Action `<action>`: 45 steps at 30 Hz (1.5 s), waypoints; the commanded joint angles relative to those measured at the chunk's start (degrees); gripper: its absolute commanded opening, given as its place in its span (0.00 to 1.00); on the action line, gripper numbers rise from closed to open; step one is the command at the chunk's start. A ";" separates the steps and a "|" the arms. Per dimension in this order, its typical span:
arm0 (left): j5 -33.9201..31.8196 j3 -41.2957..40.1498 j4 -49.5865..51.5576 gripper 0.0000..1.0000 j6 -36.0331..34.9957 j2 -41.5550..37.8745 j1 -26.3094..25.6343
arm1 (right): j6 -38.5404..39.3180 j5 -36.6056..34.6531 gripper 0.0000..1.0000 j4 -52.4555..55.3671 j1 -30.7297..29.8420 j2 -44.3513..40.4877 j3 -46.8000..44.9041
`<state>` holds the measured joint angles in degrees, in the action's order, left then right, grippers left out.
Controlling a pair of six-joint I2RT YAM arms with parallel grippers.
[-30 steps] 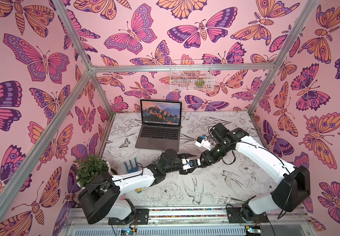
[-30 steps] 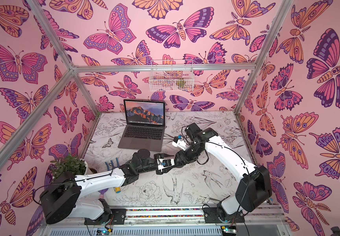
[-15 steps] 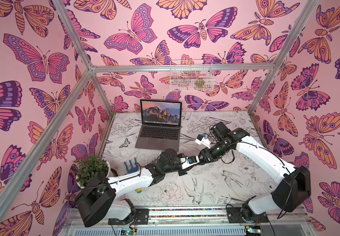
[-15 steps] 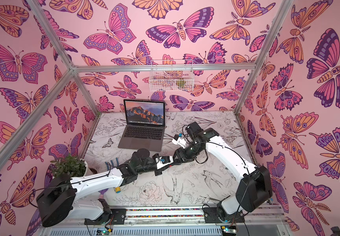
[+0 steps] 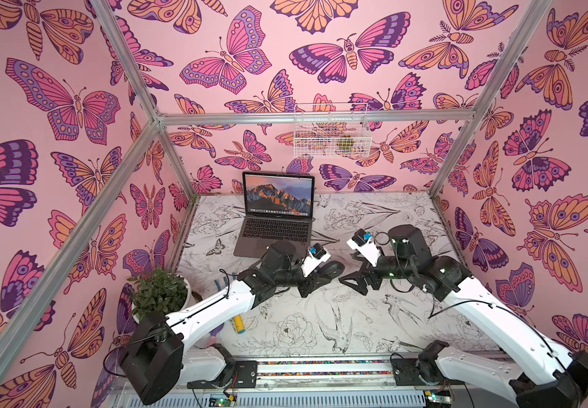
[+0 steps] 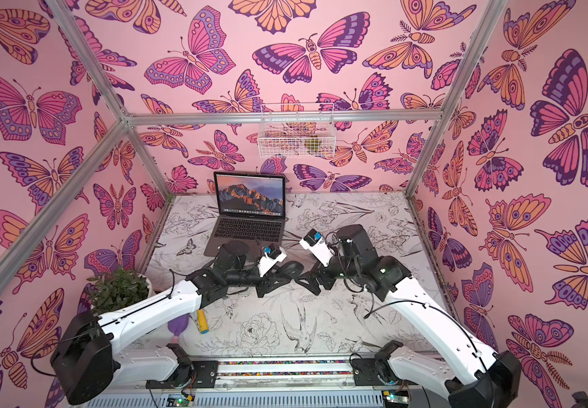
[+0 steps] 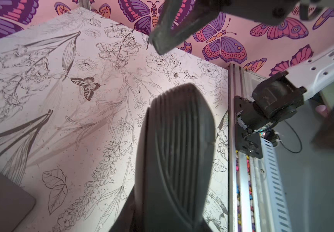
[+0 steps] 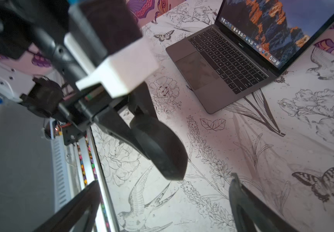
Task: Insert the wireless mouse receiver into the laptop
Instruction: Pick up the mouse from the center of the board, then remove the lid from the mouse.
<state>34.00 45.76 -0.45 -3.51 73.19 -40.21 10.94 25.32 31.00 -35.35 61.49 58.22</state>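
Two grippers meet near the table's (image 5: 391,318) centre. The left gripper (image 5: 322,277) is clamped on a black oval piece (image 8: 162,152); mouse or cover, I cannot tell. Just beside it, at its 3 o'clock, the right gripper (image 5: 348,269) has its jaws wide apart, holding nothing. The laptop (image 5: 273,229) stands open at 11 o'clock. The receiver is too small to make out.

The laptop (image 5: 273,229) is slim and dark grey, with black keys and a large trackpad. It sits flat on the counter (image 5: 356,318) near the far edge, toward the far left corner. Its lid is open, with the screen upright, lit with an orange mountain wallpaper and facing the near edge.
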 commanded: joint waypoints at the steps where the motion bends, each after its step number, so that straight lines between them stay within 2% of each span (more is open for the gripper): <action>1: 5.63 1.28 2.51 0.00 2.87 -0.99 0.69 | 9.44 -6.32 0.94 -3.58 -2.01 1.08 -0.38; 5: 7.20 1.76 2.28 0.00 3.59 -0.86 1.13 | 13.89 -9.49 0.80 -3.08 -5.96 3.45 0.32; 14: 8.40 1.67 2.09 0.00 3.76 -0.85 1.27 | 13.01 -9.32 0.65 -7.41 -6.52 4.22 -1.17; 29: 8.94 1.35 1.54 0.00 3.84 -0.85 1.28 | 15.06 -10.00 0.61 -5.95 -7.47 6.25 -1.70; 32: 9.28 1.48 1.54 0.00 3.86 -0.85 1.28 | 15.47 -12.06 0.56 -6.26 -7.89 6.30 -1.98; 34: 10.43 1.44 1.50 0.00 3.71 -0.85 1.27 | 15.00 -14.05 0.49 -7.19 -7.92 6.10 -2.33; 38: 12.98 1.52 1.33 0.00 3.19 1.56 1.23 | 11.05 -17.61 0.41 -10.72 -7.94 4.53 -3.37; 45: 11.04 1.35 2.73 0.00 1.68 1.47 1.27 | 9.80 -14.08 0.38 -6.99 -6.44 4.45 -0.99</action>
<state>41.45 46.06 1.50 -2.74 74.87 -38.28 22.13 14.98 24.69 -43.16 66.30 55.27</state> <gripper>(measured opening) 0.265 0.413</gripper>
